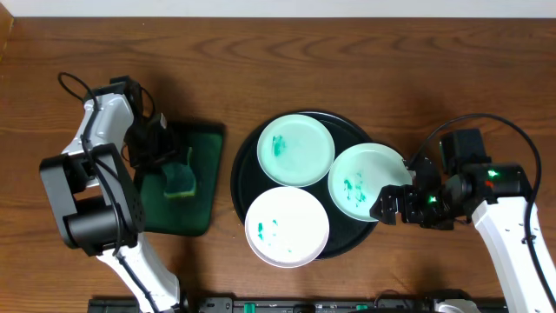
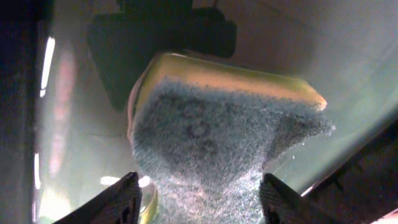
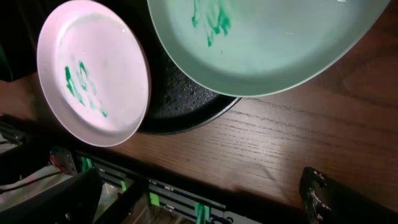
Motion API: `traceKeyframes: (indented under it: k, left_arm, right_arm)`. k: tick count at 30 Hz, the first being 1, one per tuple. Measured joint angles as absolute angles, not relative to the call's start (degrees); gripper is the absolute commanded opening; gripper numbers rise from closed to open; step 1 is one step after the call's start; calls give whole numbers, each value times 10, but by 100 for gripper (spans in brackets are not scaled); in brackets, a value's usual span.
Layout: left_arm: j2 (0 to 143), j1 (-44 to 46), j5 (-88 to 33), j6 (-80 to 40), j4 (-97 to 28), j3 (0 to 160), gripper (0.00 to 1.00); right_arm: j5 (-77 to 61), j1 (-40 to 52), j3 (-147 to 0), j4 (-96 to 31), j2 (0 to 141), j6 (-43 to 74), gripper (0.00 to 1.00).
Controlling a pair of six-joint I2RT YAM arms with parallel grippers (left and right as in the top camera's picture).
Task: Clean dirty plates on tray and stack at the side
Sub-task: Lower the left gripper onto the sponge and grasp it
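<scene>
The right end effector point(image 1: 391, 203) hangs released, fingers wide and empty, at the outer edge of the right plate point(image 1: 365, 178). The left end effector point(image 2: 199, 202) straddles a sponge point(image 2: 211, 137) on a green mat point(image 1: 198, 213); I cannot tell whether it is pinching it. Three green-smeared plates lie face up on the black tray point(image 1: 241, 174), and the front plate point(image 1: 287, 228) overhangs its rim. The tray sits on a wooden desk point(image 1: 347, 69). The plates are round and have no long axis.
</scene>
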State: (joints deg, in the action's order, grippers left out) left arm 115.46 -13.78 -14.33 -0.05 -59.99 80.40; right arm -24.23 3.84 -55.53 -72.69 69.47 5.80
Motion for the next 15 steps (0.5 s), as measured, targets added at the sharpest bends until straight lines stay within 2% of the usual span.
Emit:
traceKeyframes:
  k: [7, 10, 13, 15]
  left_arm:
    - [1161, -138, -147, 0, -588, 800, 54]
    - [1161, -138, -149, 0, -576, 789, 36]
    - [1161, -138, -156, 1, -571, 782, 34]
    - [1161, -138, -160, 0, -570, 782, 24]
  right_arm:
    - [-242, 38, -555, -726, 695, 58, 99]
    - [-242, 38, -555, -726, 695, 58, 98]
    - [-243, 38, -555, -727, 695, 58, 94]
    - [-243, 38, -555, -727, 695, 55, 87]
